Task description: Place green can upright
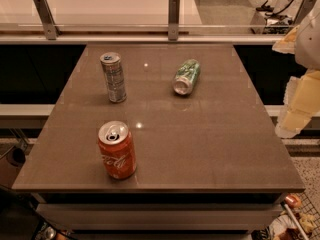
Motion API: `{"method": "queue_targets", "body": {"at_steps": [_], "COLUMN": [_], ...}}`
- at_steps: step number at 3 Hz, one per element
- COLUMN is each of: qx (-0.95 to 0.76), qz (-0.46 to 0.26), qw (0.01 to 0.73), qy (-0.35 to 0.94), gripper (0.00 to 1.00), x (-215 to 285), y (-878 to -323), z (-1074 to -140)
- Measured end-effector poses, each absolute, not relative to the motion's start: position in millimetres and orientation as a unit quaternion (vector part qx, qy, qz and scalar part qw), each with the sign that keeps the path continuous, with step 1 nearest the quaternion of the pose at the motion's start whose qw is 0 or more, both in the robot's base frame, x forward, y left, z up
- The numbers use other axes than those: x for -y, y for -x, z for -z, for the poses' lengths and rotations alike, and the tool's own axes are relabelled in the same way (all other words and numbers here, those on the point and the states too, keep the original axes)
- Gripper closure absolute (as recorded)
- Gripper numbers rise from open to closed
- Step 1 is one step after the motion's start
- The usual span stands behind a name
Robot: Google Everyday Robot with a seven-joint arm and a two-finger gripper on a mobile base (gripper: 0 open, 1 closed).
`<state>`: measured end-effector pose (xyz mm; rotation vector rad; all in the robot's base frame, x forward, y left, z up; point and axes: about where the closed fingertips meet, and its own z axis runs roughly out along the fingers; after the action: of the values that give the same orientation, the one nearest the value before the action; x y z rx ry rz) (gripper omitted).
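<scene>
The green can (186,77) lies on its side on the far right part of the worktop (210,144). A slim silver can (113,77) stands far left and a red can (116,150) near left. The gripper (299,101) hangs off the worktop's right edge, well apart from the cans; it is wide open.
</scene>
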<state>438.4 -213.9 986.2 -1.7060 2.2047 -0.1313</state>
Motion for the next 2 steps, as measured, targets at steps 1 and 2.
{"method": "queue_targets", "body": {"at_steps": [1, 2], "qx": [-0.778, -0.779], "qz": [0.046, 0.05], "qw": [0.175, 0.186], "qy": [0.602, 0.597], "gripper": [0.0, 0.0], "x": [213.9, 214.3], "y": [-438.4, -439.5], "z": [-986.2, -990.2]}}
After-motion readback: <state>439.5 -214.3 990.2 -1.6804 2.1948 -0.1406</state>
